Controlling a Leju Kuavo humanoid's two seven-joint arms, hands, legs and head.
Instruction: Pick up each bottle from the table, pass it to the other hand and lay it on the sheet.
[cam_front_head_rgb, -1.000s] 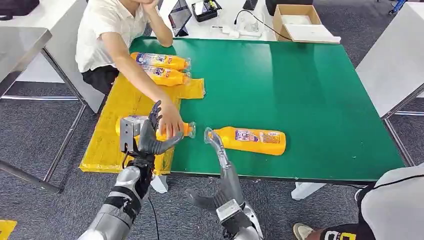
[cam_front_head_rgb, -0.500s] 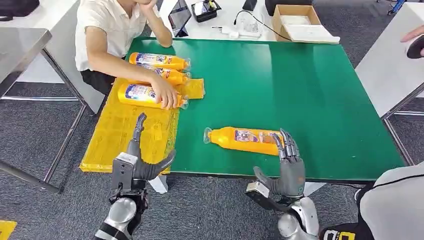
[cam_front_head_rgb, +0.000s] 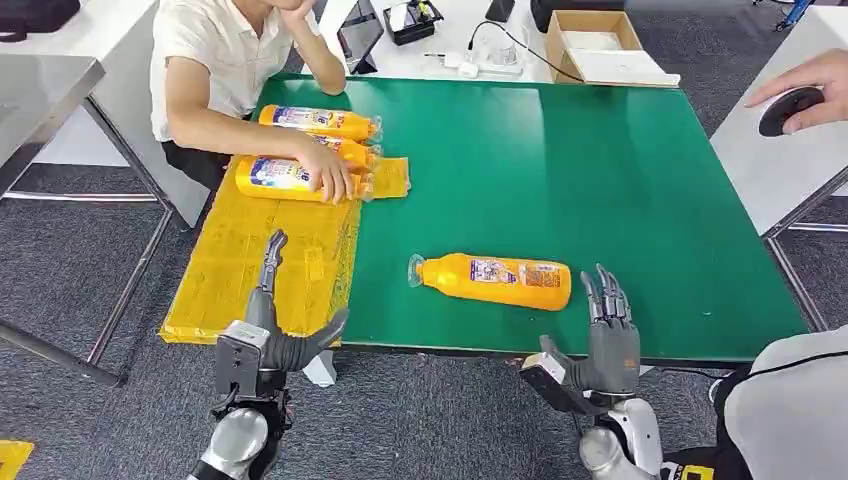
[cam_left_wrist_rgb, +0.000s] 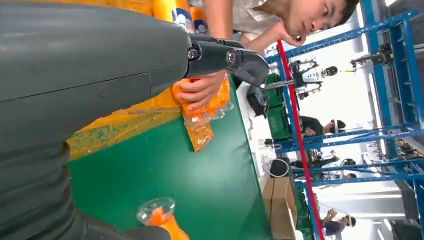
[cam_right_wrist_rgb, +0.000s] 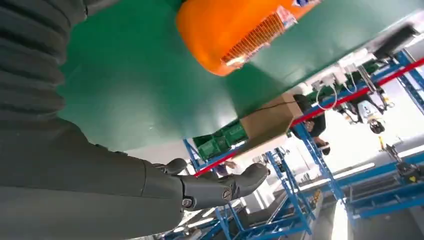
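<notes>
Progress looks well advanced: three bottles (cam_front_head_rgb: 300, 180) lie side by side on the yellow sheet (cam_front_head_rgb: 240, 270) at the far left of the green desk (cam_front_head_rgb: 560, 170), where a seated person's hand (cam_front_head_rgb: 333, 185) rests on the nearest of them. One bottle (cam_front_head_rgb: 490, 281) is left, lying on its side near the front edge of the desk, cap toward the sheet. It has yet to be picked up, passed across and laid down.

The right hand (cam_front_head_rgb: 605, 340) hovers just beside that bottle's base, fingers apart and holding nothing. The left hand (cam_front_head_rgb: 275, 325) hangs over the front part of the sheet, fingers spread, empty too.

The desk is plain green with the sheet draped over its left edge. Grey carpet lies below, white desks stand around, and a cardboard box (cam_front_head_rgb: 595, 42) sits beyond the far edge. Another person's hand (cam_front_head_rgb: 805, 85) holds a round black object at the right.
</notes>
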